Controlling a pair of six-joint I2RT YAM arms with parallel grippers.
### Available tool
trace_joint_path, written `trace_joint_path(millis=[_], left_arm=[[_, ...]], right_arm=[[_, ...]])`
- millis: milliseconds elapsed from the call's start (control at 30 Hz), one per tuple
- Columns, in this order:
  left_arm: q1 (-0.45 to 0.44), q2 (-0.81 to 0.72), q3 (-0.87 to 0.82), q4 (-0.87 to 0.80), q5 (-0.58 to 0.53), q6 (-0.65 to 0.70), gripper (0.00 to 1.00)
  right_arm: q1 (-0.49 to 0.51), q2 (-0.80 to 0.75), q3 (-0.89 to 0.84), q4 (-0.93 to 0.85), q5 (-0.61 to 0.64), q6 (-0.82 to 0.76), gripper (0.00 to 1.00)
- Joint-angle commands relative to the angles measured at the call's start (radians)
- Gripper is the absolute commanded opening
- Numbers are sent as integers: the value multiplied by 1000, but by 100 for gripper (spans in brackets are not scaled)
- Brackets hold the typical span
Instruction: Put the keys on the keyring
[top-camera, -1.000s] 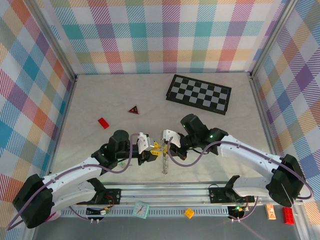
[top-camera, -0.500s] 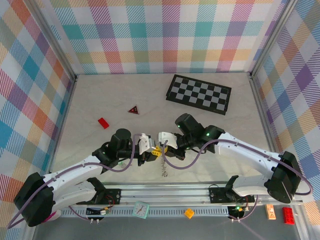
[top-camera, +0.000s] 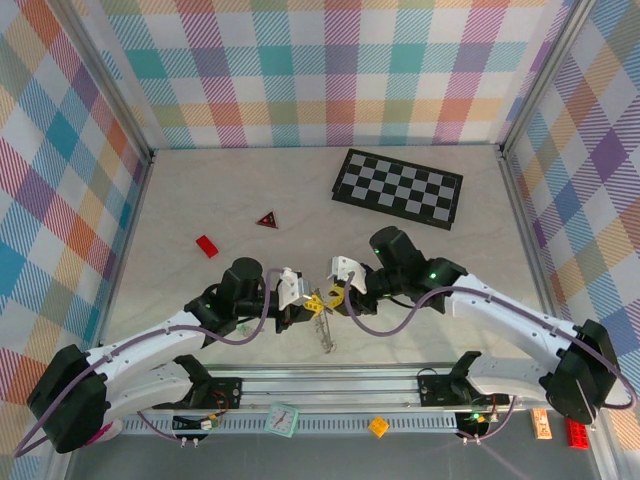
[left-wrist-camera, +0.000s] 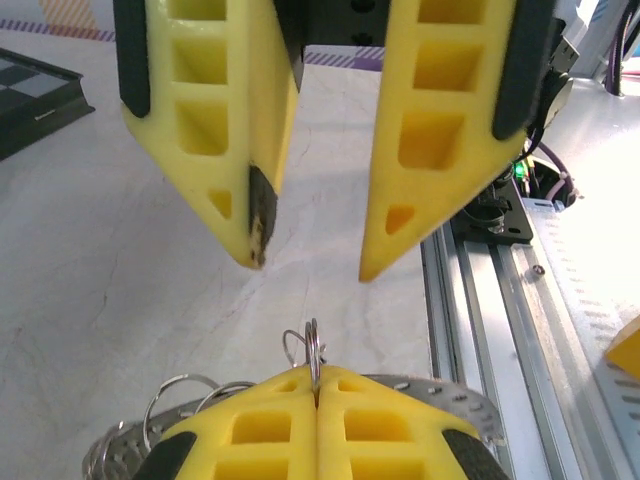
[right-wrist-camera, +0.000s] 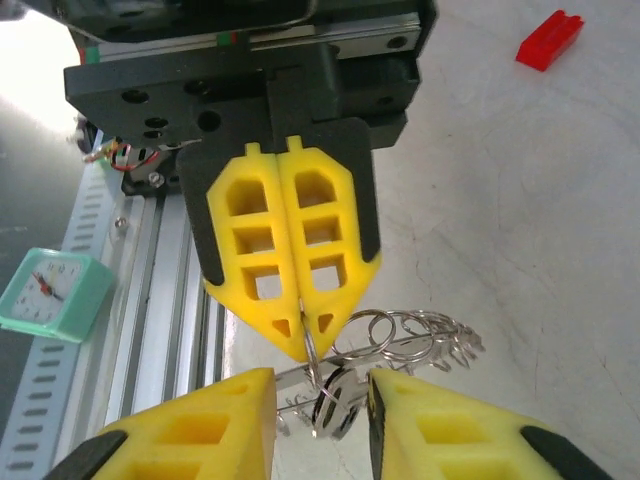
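My left gripper (left-wrist-camera: 317, 375) is shut on a thin wire ring (left-wrist-camera: 314, 345) that stands up between its pads. This ring belongs to the keyring (left-wrist-camera: 455, 392), a grey toothed band that hangs below the fingers (top-camera: 325, 335). In the right wrist view the left gripper (right-wrist-camera: 303, 345) pinches that ring, and several more wire rings (right-wrist-camera: 372, 328) hang on the band (right-wrist-camera: 425, 347). My right gripper (right-wrist-camera: 318, 385) is open, its fingers on either side of the keyring and facing the left gripper (top-camera: 312, 303).
A chessboard (top-camera: 398, 188) lies at the back right. A red triangle (top-camera: 267, 219) and a red brick (top-camera: 207, 245) lie to the left on the table. The metal rail (top-camera: 330, 385) runs just below the grippers, with a small green clock (right-wrist-camera: 50, 295) on it.
The left gripper has closed on the wire ring. The right gripper, shut before, has opened and let go, and has risen slightly.
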Motion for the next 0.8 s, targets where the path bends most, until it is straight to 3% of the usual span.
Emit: trace_joint_path(millis=[0, 267, 767], left_arm=[[-8, -16, -17, 95, 37, -14, 0], [-8, -13, -35, 139, 39, -32, 0], [-8, -11, -43, 183, 43, -50, 0]], right_arm=[[-9, -11, -49, 94, -71, 48, 30], [-10, 20, -72, 74, -81, 58, 31], [-10, 65, -81, 151, -82, 89, 20]])
